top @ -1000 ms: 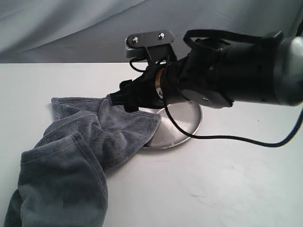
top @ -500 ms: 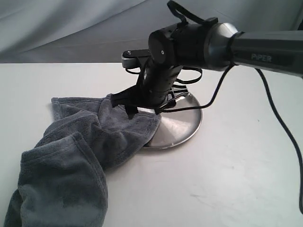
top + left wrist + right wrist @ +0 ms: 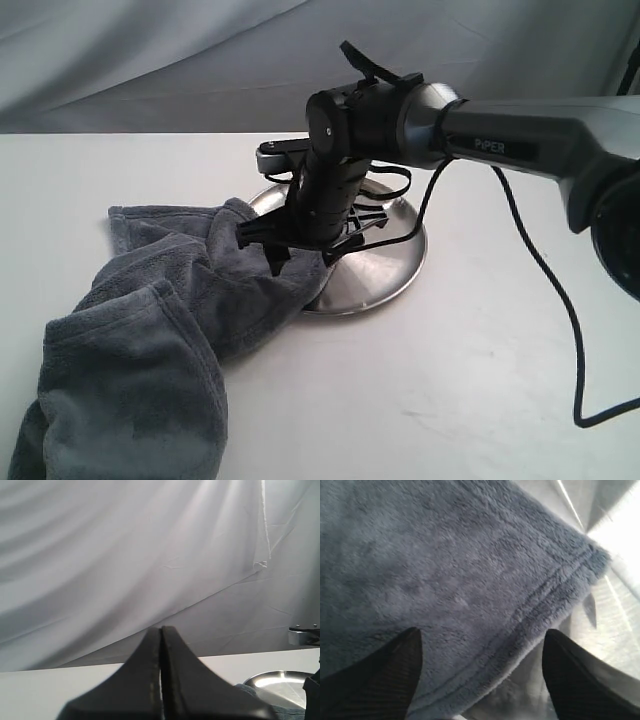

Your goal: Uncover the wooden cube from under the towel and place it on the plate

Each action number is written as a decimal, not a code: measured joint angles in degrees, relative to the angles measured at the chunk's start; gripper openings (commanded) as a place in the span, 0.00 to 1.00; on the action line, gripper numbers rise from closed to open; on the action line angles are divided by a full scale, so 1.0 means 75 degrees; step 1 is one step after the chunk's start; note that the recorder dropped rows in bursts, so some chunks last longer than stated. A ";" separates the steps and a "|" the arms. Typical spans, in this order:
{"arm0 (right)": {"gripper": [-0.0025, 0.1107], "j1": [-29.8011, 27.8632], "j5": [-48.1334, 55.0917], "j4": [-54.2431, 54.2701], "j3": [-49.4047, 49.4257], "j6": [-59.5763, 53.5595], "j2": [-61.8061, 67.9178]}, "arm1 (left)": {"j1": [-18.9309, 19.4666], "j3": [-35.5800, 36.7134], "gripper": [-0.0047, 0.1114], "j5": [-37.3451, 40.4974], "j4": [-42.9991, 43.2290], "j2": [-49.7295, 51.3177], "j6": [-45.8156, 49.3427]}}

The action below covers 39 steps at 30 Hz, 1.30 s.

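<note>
Spreading wide with nothing gripped between them, the black ribbed fingers (image 3: 385,675) of the right gripper (image 3: 482,637) straddle the stitched hem of the towel (image 3: 445,580), a thick, fluffy slate-grey fleece. That hemmed corner lies over one edge of the plate (image 3: 615,615), a round, shallow dish of shiny brushed steel with a low rim. Seen from outside, the right gripper (image 3: 300,245) points down at the spot where towel (image 3: 170,320) and plate (image 3: 385,265) overlap, and the rest of the cloth trails away from the plate in heaped, rumpled folds across the smooth white table (image 3: 450,380). The wooden cube shows in no view. The left gripper (image 3: 161,640) has its dark tapered fingers pressed flat together, holding nothing, with the plate (image 3: 280,682) beyond them and a creased pale backdrop cloth (image 3: 125,555) behind.
</note>
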 measured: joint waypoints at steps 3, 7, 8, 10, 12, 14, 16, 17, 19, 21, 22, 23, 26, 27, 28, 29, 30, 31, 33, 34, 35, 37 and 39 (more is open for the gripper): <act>0.58 0.0000 0.0003 0.0067 0.0000 0.0000 0.0090 | 0.0000 0.0000 0.04 0.0000 0.0000 0.0000 0.0000; 0.58 0.0000 0.0283 0.0051 -0.0004 0.0000 0.0332 | 0.0000 0.0000 0.04 0.0000 0.0000 0.0000 0.0000; 0.57 0.0000 0.0332 0.0051 -0.0004 0.0000 0.0387 | 0.0000 0.0000 0.04 0.0000 0.0000 0.0000 0.0000; 0.52 0.0000 0.0331 0.0051 -0.0004 0.0000 0.0406 | 0.0000 0.0000 0.04 0.0000 0.0000 0.0000 0.0000; 0.46 0.0000 0.0316 0.0051 -0.0004 0.0023 0.0420 | 0.0000 0.0000 0.04 0.0000 0.0000 0.0000 0.0000; 0.38 0.0000 0.0316 0.0051 -0.0004 0.0055 0.0420 | 0.0000 0.0000 0.04 0.0000 0.0000 0.0000 0.0000; 0.31 0.0000 0.0284 0.0051 -0.0004 0.0055 0.0420 | 0.0000 0.0000 0.04 0.0000 0.0000 0.0000 0.0000; 0.28 0.0000 0.0262 0.0051 -0.0004 0.0074 0.0420 | 0.0000 0.0000 0.04 0.0000 0.0000 0.0000 0.0000; 0.21 0.0000 0.0222 0.0069 -0.0004 0.0074 0.0420 | 0.0000 0.0000 0.04 0.0000 0.0000 0.0000 0.0000; 0.15 0.0000 0.0173 0.0156 -0.0004 0.0074 0.0420 | 0.0000 0.0000 0.04 0.0000 0.0000 0.0000 0.0000; 0.11 0.0000 0.0137 0.0241 -0.0004 0.0074 0.0420 | 0.0000 0.0000 0.04 0.0000 0.0000 0.0000 0.0000; 0.08 0.0000 0.0100 0.0318 -0.0004 0.0074 0.0420 | 0.0000 0.0000 0.04 0.0000 0.0000 0.0000 0.0000; 0.02 0.0000 0.0013 0.0553 -0.0004 0.0074 0.0420 | 0.0000 0.0000 0.04 0.0000 0.0000 0.0000 0.0000; 0.02 0.0000 -0.0020 0.0597 -0.0004 0.0074 0.0420 | 0.0000 0.0000 0.04 0.0000 0.0000 0.0000 0.0000; 0.02 0.0000 -0.0052 0.0610 -0.0004 0.0074 0.0420 | 0.0000 0.0000 0.04 0.0000 0.0000 0.0000 0.0000; 0.02 0.0000 -0.0089 0.0624 -0.0004 0.0029 0.0420 | 0.0000 0.0000 0.04 0.0000 0.0000 0.0000 0.0000; 0.02 0.0000 -0.0126 0.0628 -0.0004 -0.0010 0.0406 | 0.0000 0.0000 0.04 0.0000 0.0000 0.0000 0.0000; 0.02 0.0000 -0.0174 0.0642 -0.0004 -0.0027 0.0356 | 0.0000 0.0000 0.04 0.0000 0.0000 0.0000 0.0000; 0.02 0.0000 -0.0300 0.0657 -0.0004 -0.0040 0.0205 | 0.0000 0.0000 0.04 0.0000 0.0000 0.0000 0.0000; 0.02 0.0000 -0.0374 0.0673 -0.0004 -0.0057 0.0116 | 0.0000 0.0000 0.04 0.0000 0.0000 0.0000 0.0000; 0.02 0.0000 -0.0483 0.0674 -0.0004 -0.0057 -0.0015 | 0.0000 0.0000 0.04 0.0000 0.0000 0.0000 0.0000; 0.02 0.0000 -0.0701 0.0788 -0.0004 -0.0094 -0.0277 | 0.0000 0.0000 0.04 0.0000 0.0000 0.0000 0.0000; 0.02 0.0000 -0.0965 0.1141 -0.0004 -0.0408 -0.0574 | 0.0000 0.0000 0.04 0.0000 0.0000 0.0000 0.0000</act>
